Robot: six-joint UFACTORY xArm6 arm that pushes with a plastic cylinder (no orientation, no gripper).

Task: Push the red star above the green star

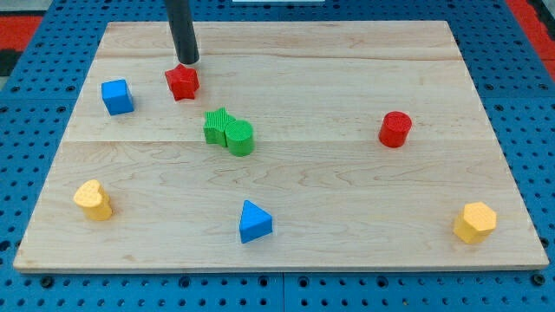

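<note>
The red star lies on the wooden board at the upper left. The green star lies below and to the right of it, touching a green cylinder on its right side. My tip stands just above the red star, at its upper right edge, touching it or nearly so. The dark rod runs up out of the view's top.
A blue cube lies left of the red star. A red cylinder is at the right. A yellow block sits at the lower left, a blue triangle at the bottom middle, a yellow hexagon at the lower right.
</note>
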